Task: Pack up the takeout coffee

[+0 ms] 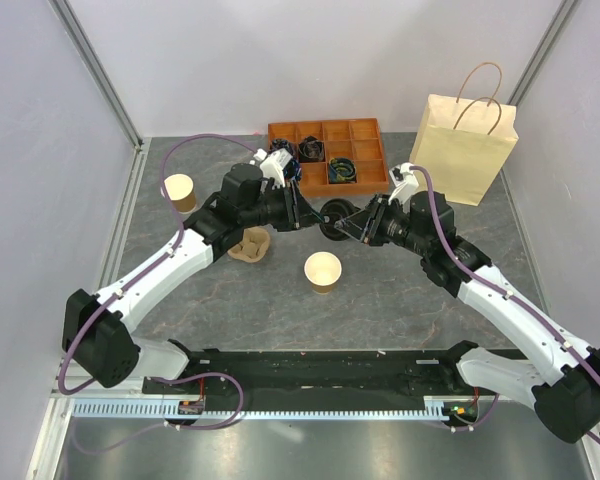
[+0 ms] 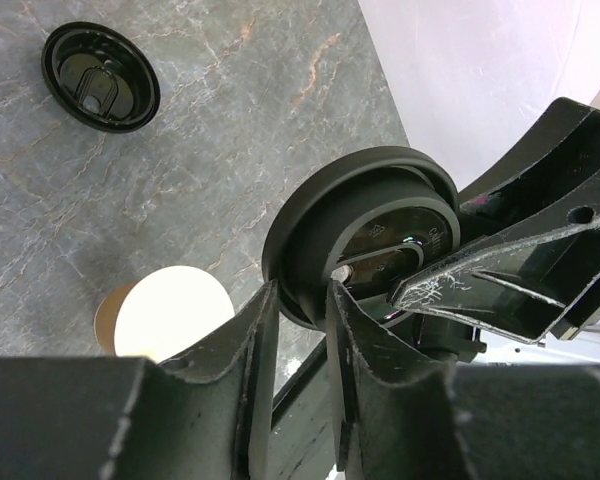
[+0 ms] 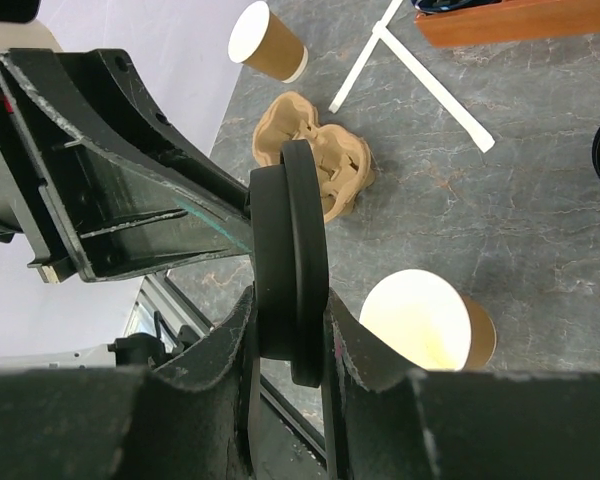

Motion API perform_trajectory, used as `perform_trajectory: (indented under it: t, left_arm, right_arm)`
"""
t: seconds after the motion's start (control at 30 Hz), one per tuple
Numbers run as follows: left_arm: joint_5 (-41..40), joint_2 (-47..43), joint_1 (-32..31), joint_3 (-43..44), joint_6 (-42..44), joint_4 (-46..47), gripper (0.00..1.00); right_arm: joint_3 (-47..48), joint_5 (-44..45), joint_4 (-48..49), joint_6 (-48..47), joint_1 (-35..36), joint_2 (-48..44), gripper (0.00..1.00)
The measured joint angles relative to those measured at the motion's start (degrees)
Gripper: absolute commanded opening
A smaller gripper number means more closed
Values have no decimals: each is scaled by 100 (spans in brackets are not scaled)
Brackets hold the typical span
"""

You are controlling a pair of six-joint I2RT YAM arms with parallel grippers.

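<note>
A grey stone-patterned bench carries everything, and a tan moulded-pulp carrier lies near its middle. Well apart from the carrier, to the far right, stands a tall paper bag. Beyond the carrier sits a wooden compartment tray.

Just to the carrier's near right stands an open takeout coffee cup, brown outside and cream inside, with no lid. A like cup stands to the carrier's far left, also uncovered, so which one is meant to be packed is a judgement; the nearer one seems likely.

In the air to the right of the carrier, both arms meet on one black lid, held on edge. The fingers of the left gripper pinch its rim, and the fingers of the right gripper clamp the opposite edge. A spare lid lies flat on the bench.

Risk: with two grips on one thin lid, uneven pulling or a late release could flex it and spring it loose. A dropped lid could tip the light, open cup close by.
</note>
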Motion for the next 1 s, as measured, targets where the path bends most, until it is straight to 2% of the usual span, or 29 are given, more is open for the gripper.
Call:
perform_trajectory:
  t: [0.13,0.27,0.3,0.33,0.37,0.43,0.47,0.57,0.7,0.8,0.83,0.87,1.0]
  left_arm:
    - [2,11,-9,0,0,7,18]
    - [-2,11,-26,0,13,-11,2]
    - [-9,11,-26,0,20,-20,2]
    - [-13,11,-26,0,44,-42,2]
    - [-15,13,-26,2,57,-74,2]
    - [-15,26,-26,42,146,-205,2]
    - [-31,42,-26,90,234,-321,2]
    - [-68,74,-26,227,612,-739,2]
    - [-118,81,-26,404,1266,-1473,2]
    - [-168,157,-26,590,1805,-2059,2]
    - [-208,221,-42,671,1980,-2216,2]
    - [-278,317,-68,774,2146,-2387,2]
    - [-614,949,-391,1353,2774,-3025,2]
  right_arm:
    - [0,-9,0,15,13,11,0]
    - [0,-55,24,33,31,42,0]
    - [0,-63,39,39,39,52,2]
    - [0,-79,44,44,39,63,10]
    - [0,-85,44,44,48,72,31]
    - [-2,-103,17,31,52,90,58]
    - [0,-133,-7,13,59,96,75]
    - [61,-234,-195,-155,55,96,98]
    - [382,-415,-791,-614,-175,76,98]
    - [527,-739,-1139,-966,-612,-74,98]
    - [527,-833,-1222,-1056,-748,-138,95]
    - [525,-988,-1351,-1176,-929,-221,88]
    - [378,-1447,-1526,-1388,-1174,-420,82]
